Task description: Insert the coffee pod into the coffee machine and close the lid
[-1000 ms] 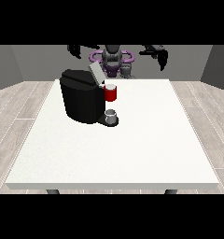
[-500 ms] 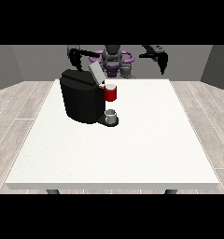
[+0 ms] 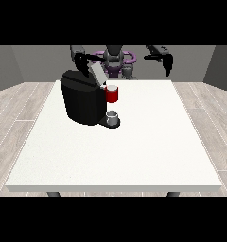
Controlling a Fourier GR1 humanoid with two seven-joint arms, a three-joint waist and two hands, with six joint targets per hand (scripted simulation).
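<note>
Bench [image 3: 134,151]: large and white, filling the middle of the front view; wood-look floor [image 3: 21,118] shows to either side of it.
Robot [image 3: 114,59]: small, at the far edge of the bench, its two arms raised and spread to left and right.
Coffee machine [image 3: 83,97]: black and blocky, standing on the far left part of the bench.
Lid [image 3: 97,73]: a pale grey flap at the machine's top, tilted up and open, leaning towards the far left.
Red thing at the machine [image 3: 112,94]: sits at the machine's right side, just below the raised lid.
Grey thing [image 3: 112,116]: small and cup-like, on the dark base at the machine's near right corner, directly under the red thing; whether it is the coffee pod cannot be told.
Coffee pod: not plainly shown anywhere on the bench or in either hand, so its place cannot be told.
Hand at the view's left [image 3: 79,60]: black, above the far side of the machine, just left of the lid's upper end; how its fingers lie, and whether they have hold of anything, cannot be told.
Hand at the view's right [image 3: 168,62]: black, up in the air beyond the far right of the bench, well apart from the machine, hanging downward with fingers that look relaxed and nothing visible in them.
</note>
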